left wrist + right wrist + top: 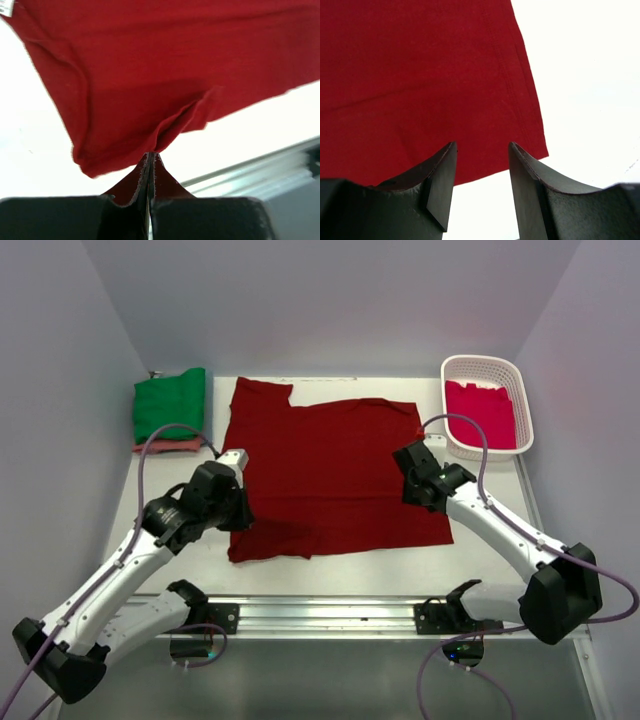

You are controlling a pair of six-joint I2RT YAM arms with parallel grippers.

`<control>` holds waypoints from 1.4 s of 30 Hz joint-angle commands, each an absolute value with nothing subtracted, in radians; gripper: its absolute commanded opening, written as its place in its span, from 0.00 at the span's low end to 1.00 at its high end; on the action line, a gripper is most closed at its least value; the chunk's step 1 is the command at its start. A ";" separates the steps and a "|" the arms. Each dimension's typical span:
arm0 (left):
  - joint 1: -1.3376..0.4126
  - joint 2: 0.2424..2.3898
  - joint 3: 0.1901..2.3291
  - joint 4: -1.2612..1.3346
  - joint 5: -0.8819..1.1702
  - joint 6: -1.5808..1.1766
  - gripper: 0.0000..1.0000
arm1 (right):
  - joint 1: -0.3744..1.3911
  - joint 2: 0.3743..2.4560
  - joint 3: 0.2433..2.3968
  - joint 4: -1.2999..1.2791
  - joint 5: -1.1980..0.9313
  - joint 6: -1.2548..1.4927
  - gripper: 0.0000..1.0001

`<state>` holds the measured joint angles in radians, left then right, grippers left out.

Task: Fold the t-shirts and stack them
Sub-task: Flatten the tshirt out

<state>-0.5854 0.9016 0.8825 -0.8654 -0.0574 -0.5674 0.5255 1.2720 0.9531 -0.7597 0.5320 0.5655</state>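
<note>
The dark red shirt (335, 475) lies spread flat on the white table (350, 570). The left gripper (151, 156) is at the shirt's near left corner, with its jaws pressed together on a little fold of the cloth. The right gripper (482, 146) hangs over the shirt's right edge, jaws apart and holding nothing. Left of the shirt, a folded green shirt (170, 403) sits on a pink one (165, 445). Right of it, a white basket (487, 365) holds a bright pink shirt (480, 412).
</note>
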 commanded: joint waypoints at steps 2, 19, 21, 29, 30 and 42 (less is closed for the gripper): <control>-0.592 0.796 0.963 -0.907 0.109 -0.617 0.00 | 0.529 1.229 0.971 -0.822 0.564 0.581 0.49; -0.592 0.552 0.977 -1.051 0.344 -0.689 0.00 | 0.529 1.154 0.977 -0.920 0.545 0.607 0.50; -0.592 0.520 0.994 -1.077 0.351 -0.712 0.07 | 0.529 1.154 0.983 -0.926 0.545 0.601 0.51; -0.591 0.477 1.052 -1.118 0.169 -0.710 1.00 | 0.531 1.226 1.000 -0.825 0.375 0.533 0.54; -0.591 0.485 1.039 -1.118 0.129 -0.701 1.00 | 0.529 1.248 1.000 -0.801 0.330 0.519 0.53; -0.591 0.969 0.868 -0.681 -0.322 -0.609 1.00 | 0.583 1.292 1.016 -0.655 0.138 0.486 0.36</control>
